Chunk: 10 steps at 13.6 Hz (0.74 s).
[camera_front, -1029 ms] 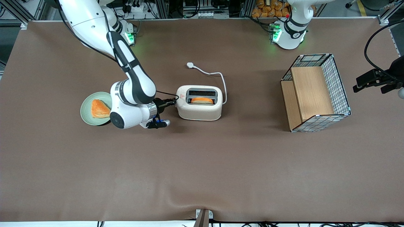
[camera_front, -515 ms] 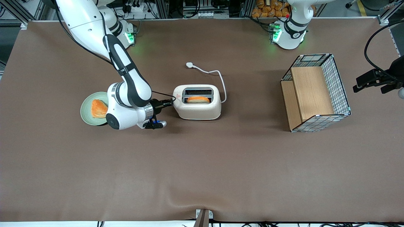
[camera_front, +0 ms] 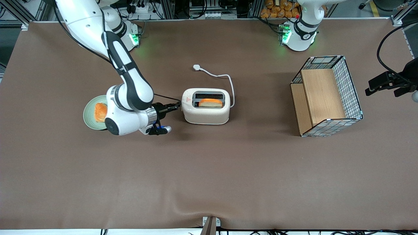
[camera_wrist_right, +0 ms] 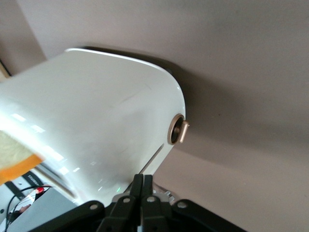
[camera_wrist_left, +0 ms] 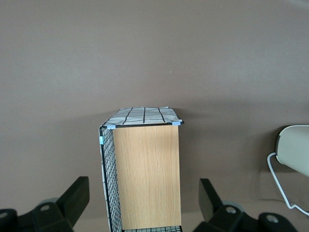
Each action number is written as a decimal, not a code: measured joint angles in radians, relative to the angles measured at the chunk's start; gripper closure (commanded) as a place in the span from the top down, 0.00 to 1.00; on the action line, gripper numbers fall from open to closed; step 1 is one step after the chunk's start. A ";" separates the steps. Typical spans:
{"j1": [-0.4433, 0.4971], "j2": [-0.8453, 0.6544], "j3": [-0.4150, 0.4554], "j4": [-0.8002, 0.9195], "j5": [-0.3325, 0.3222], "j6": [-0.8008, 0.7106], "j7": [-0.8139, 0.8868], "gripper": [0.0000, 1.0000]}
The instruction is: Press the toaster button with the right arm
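Observation:
The cream-white toaster (camera_front: 205, 106) stands mid-table with a slice of toast (camera_front: 210, 103) in the slot nearer the front camera. Its white cord (camera_front: 225, 77) runs to a plug farther from the camera. The right arm (camera_front: 129, 81) reaches in low from the working arm's end. Its gripper (camera_front: 178, 105) is shut and empty, with the tips at the toaster's narrow end under the red mark (camera_front: 187, 100). In the right wrist view the shut gripper (camera_wrist_right: 142, 180) lies against the toaster's (camera_wrist_right: 96, 111) end by a dark slot. The grey toaster button (camera_wrist_right: 179, 130) sticks out beside the tips, apart from them.
A green plate (camera_front: 89, 114) with a toast piece (camera_front: 100, 112) lies partly under the arm's wrist. A wire basket with wooden shelves (camera_front: 326, 96) stands toward the parked arm's end; it also shows in the left wrist view (camera_wrist_left: 145, 169), with the toaster's edge (camera_wrist_left: 295, 150).
The arm's wrist has drawn back over the plate, away from the toaster. The toaster shifted toward the arm, then back. The toast now shows a little higher in its slot.

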 measured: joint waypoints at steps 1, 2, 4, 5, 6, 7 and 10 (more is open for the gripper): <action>-0.001 -0.016 -0.016 0.005 -0.006 -0.008 0.001 1.00; -0.002 -0.034 -0.032 0.006 -0.021 -0.013 0.001 1.00; -0.005 -0.072 -0.074 0.008 -0.091 -0.034 0.001 1.00; -0.008 -0.092 -0.098 0.008 -0.132 -0.045 0.001 1.00; -0.010 -0.111 -0.125 0.009 -0.169 -0.052 0.001 1.00; -0.012 -0.131 -0.153 0.009 -0.207 -0.062 0.001 1.00; -0.018 -0.196 -0.229 0.010 -0.323 -0.090 -0.001 1.00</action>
